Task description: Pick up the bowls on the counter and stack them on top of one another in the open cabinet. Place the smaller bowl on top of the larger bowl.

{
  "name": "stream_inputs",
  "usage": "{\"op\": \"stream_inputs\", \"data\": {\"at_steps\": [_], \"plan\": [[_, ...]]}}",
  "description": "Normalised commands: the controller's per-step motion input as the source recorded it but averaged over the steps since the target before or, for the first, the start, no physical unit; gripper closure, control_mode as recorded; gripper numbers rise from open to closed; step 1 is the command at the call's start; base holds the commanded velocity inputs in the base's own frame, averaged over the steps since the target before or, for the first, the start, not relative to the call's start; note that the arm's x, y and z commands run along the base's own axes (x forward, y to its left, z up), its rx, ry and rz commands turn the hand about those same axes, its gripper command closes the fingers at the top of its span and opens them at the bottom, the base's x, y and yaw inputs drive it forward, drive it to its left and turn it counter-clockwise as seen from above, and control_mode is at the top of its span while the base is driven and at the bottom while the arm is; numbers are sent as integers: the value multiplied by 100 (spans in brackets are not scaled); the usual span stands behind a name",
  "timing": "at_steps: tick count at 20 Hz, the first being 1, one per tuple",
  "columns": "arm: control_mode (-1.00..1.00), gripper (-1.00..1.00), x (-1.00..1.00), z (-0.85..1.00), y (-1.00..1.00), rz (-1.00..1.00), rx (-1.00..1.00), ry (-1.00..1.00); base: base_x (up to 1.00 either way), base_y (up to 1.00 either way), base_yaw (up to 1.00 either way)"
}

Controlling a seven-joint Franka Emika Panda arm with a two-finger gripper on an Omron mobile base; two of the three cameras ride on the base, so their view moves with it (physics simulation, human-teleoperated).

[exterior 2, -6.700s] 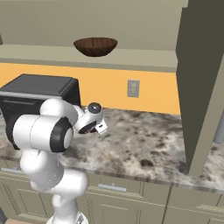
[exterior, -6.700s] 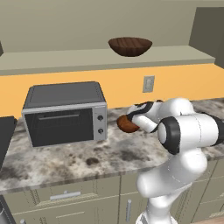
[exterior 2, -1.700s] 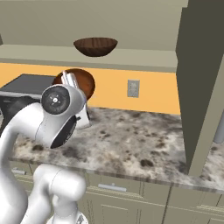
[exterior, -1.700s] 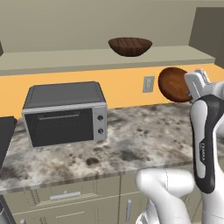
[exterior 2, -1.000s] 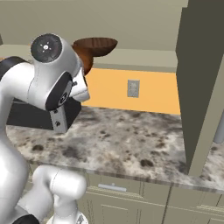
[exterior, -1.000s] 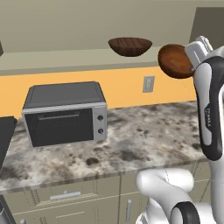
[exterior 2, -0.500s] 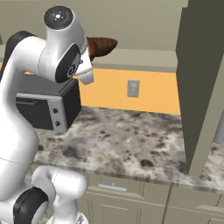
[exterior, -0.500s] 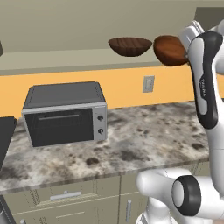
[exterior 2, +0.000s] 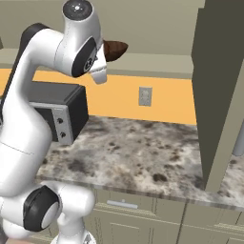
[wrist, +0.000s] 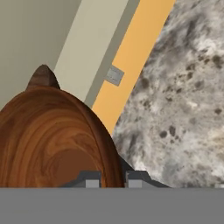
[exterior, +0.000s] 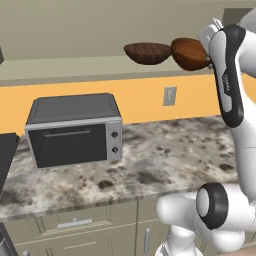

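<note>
Jaws were clamped on the rim of the smaller bowl (exterior: 190,53), our gripper (wrist: 113,178) holding it tilted on edge up at shelf height, just beside the larger bowl (exterior: 148,53), which already sat in the open cabinet (exterior: 70,67). We read that as lining up to nest it. Small, round, reddish-brown wood grain.

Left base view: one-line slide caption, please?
Gripper holds the smaller bowl beside the larger bowl on the open cabinet ledge.
</note>
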Motion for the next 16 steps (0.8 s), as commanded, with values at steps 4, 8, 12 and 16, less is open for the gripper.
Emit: {"op": "stream_inputs", "data": {"at_steps": [4,8,12,16], "plan": [[-100,100,34,-10,10,0,0,0,0,0,0],[-100,100,32,-3,3,0,0,1,0,0,0],[-100,100,20,1,2,0,0,-3,0,0,0],[-100,100,28,0,4,0,0,-2,0,0,0]]}}
